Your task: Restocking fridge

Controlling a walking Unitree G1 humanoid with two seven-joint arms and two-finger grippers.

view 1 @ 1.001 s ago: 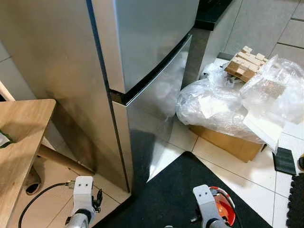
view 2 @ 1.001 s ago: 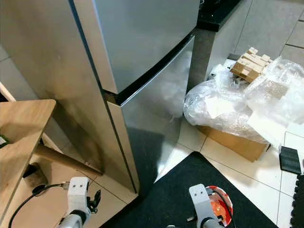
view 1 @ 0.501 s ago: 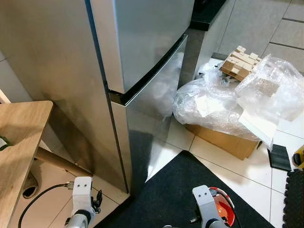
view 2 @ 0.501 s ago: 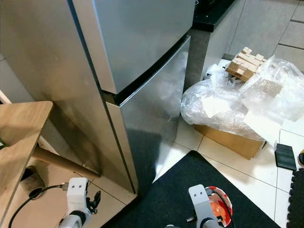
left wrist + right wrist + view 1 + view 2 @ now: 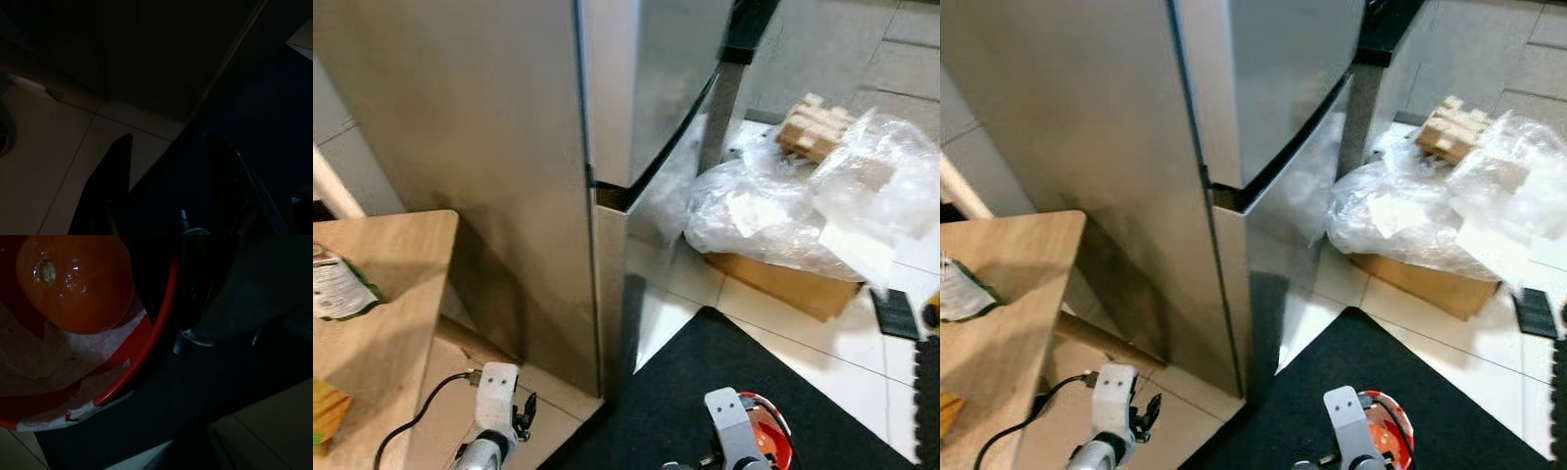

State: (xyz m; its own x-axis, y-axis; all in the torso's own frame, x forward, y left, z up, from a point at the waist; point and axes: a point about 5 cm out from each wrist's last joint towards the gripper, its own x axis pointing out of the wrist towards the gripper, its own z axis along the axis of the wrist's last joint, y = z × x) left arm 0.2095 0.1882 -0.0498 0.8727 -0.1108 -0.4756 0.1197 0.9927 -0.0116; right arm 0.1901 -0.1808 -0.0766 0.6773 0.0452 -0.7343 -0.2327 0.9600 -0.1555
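A tall stainless-steel fridge (image 5: 509, 147) stands ahead with its upper door (image 5: 656, 69) and lower door (image 5: 658, 201) both closed. Low at my right side, my right gripper (image 5: 171, 328) is shut on the rim of a red bowl (image 5: 766, 438). A tomato (image 5: 73, 281) lies in the bowl on crumpled paper. My left gripper (image 5: 168, 191) hangs open over the floor by the mat's edge, nothing between its fingers (image 5: 115, 181). A green and white packet (image 5: 335, 289) lies on the wooden table (image 5: 391, 333) at my left.
A black mat (image 5: 695, 382) covers the tiles in front of the fridge. Clear plastic bags (image 5: 783, 206) are heaped on a cardboard box (image 5: 783, 284) at the right, with wooden blocks (image 5: 813, 127) behind. A black cable (image 5: 411, 421) loops from my left arm.
The camera has swung to the left: the fridge edge sits further right and more of the table with its packet shows. Both arms hang as before.
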